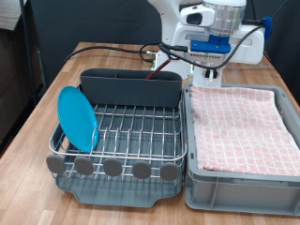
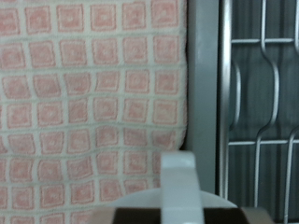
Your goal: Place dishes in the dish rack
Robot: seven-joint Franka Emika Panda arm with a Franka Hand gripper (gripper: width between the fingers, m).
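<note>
We note the plate (image 1: 78, 118) standing on edge in the dish rack (image 1: 122, 136), at the rack's end toward the exterior view's left, leaning against the wires. The caddy (image 1: 131, 87) runs along the rack's far side. Just beside the rack, on the exterior view's right, sits the grey bin (image 1: 244, 178) lined with the pink checked towel (image 1: 242, 127). The gripper (image 1: 212, 66) hangs above the bin's far edge, near the caddy's end. In the wrist view we see towel (image 2: 93, 93), rack wires (image 2: 262, 93) and one finger (image 2: 180, 182); the fingers stand nearly closed, and most likely hold something.
</note>
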